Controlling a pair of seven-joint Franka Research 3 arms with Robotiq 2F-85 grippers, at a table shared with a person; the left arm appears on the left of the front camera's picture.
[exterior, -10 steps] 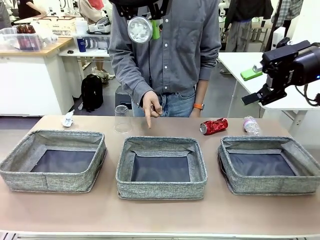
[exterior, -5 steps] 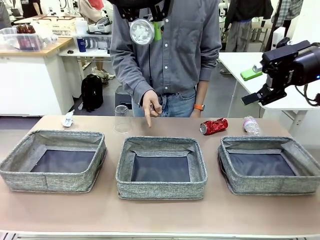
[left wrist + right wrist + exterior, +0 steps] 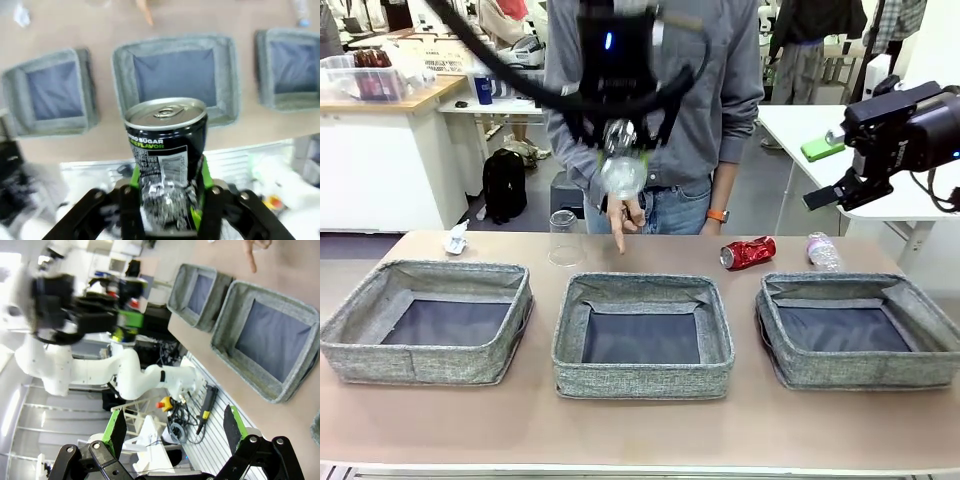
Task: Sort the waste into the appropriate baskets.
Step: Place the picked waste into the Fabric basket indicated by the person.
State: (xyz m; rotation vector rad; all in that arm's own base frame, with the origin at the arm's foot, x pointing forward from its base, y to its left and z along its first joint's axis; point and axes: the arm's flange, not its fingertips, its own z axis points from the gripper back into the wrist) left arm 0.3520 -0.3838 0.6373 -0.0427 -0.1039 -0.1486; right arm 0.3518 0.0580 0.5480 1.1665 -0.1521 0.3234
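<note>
Your left tool (image 3: 168, 176) is clenched on the dark can (image 3: 167, 142), green pads pressed to its lower sides, lid end pointing away from the wrist. A second ago, the can's base showed high at the top of the front view, in front of the person's chest. Now the arm has swung down and forward: the left tool appears there as a motion-blurred dark mass, with the can hanging below it, above the far side of the middle basket (image 3: 640, 288). From the wrist, that basket lies straight ahead, beyond the can's lid.

The person's hand (image 3: 623, 215) has not moved; its finger points down at the counter (image 3: 640, 430) just behind the middle basket. I read this as the carry turning into a descent toward that bin, which would make the release the next step, once the can is low inside the walls.

Farther out, nothing has shifted. Your right tool (image 3: 820, 172) hangs spread and empty, high over the right side. The clear cup (image 3: 563, 238), paper wad (image 3: 455, 238), red can (image 3: 748, 252) and small bottle (image 3: 823, 250) lie on the counter behind the baskets, all unsorted.
</note>
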